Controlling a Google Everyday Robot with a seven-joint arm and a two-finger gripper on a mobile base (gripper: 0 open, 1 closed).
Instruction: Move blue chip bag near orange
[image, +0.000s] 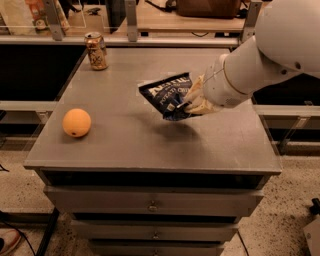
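The blue chip bag (168, 94) is dark navy foil with white lettering. It hangs tilted just above the middle of the grey cabinet top (125, 145), casting a shadow below it. My gripper (189, 103) comes in from the right on the big white arm and is shut on the bag's right edge. The orange (76, 122) is round and smooth and rests near the top's front left edge, well to the left of the bag.
A gold-brown drink can (96, 50) stands at the back left corner of the top. Drawers run below the front edge. A rail and a wooden bench lie behind. Shelving flanks both sides.
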